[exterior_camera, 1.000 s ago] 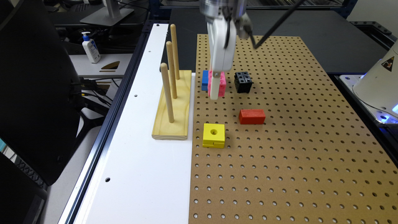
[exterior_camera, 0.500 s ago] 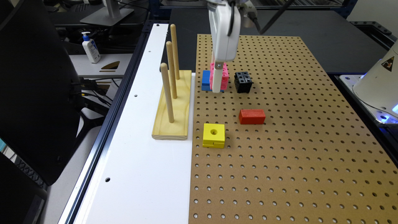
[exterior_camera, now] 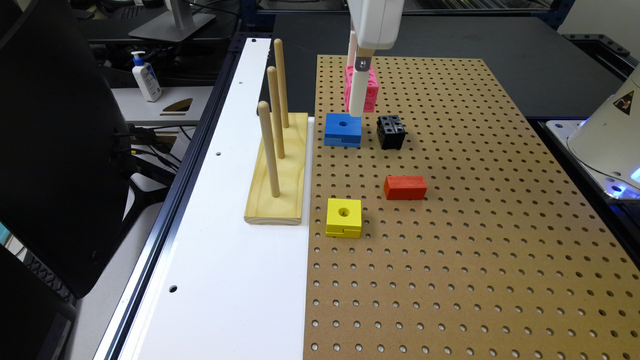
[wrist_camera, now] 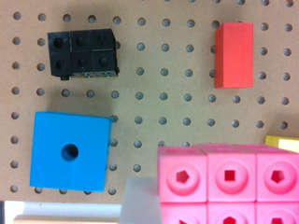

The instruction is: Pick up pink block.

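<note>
a: holding anything, those jaws?
b: yes, the gripper (exterior_camera: 358,95) is clamped on the pink block (exterior_camera: 369,90), raised clear of the pegboard (exterior_camera: 450,240).
a: what lies beneath?
b: the blue block (exterior_camera: 343,130) just below, the black cube (exterior_camera: 391,131) beside it, the red block (exterior_camera: 405,187) and yellow block (exterior_camera: 344,217) nearer the camera.

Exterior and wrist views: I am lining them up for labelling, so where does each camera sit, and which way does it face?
Exterior view: off the arm, raised, looking down along the pegboard; the gripper holds the pink block lifted.
Wrist view: on the wrist, looking straight down at the board past one finger.
Shared: pink block, blue block, black cube, red block.
</note>
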